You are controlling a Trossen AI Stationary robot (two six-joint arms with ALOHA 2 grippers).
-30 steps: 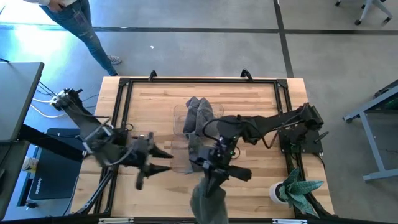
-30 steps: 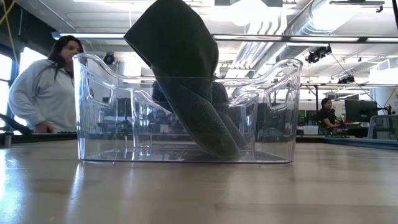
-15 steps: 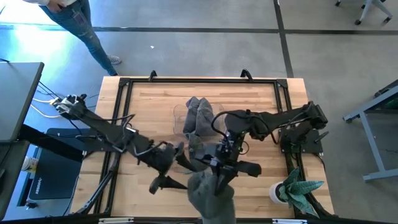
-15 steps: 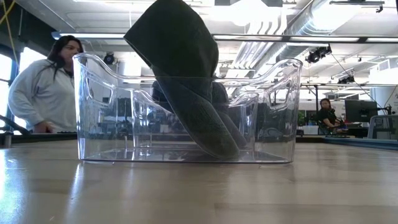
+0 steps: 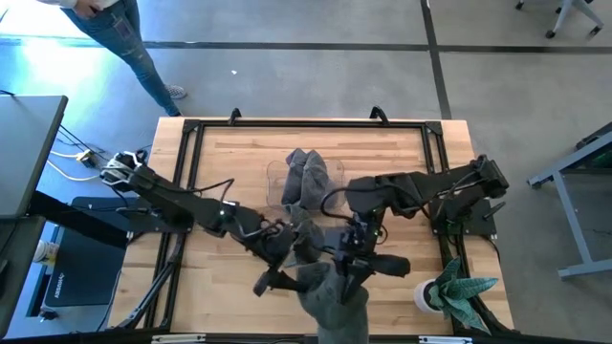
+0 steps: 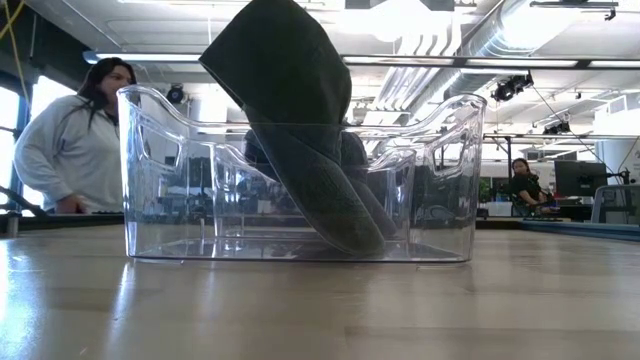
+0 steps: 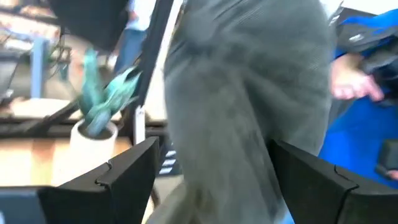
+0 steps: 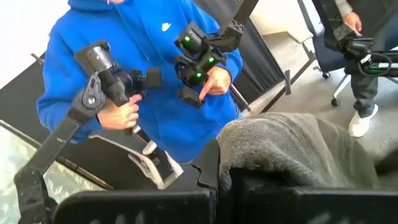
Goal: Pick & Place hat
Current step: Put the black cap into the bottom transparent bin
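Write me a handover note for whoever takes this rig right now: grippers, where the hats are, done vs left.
Right gripper: shut on a grey hat, held up near the table's front edge.
Left gripper: open, its fingers on either side of that same hat, not closed on it.
Clear bin sits mid-table; a dark hat is already in it, leaning over the rim.
Done: one hat in the bin, second hat lifted.
Left: get the grey hat into the bin and release. The left arm looks set to take or steady it first.
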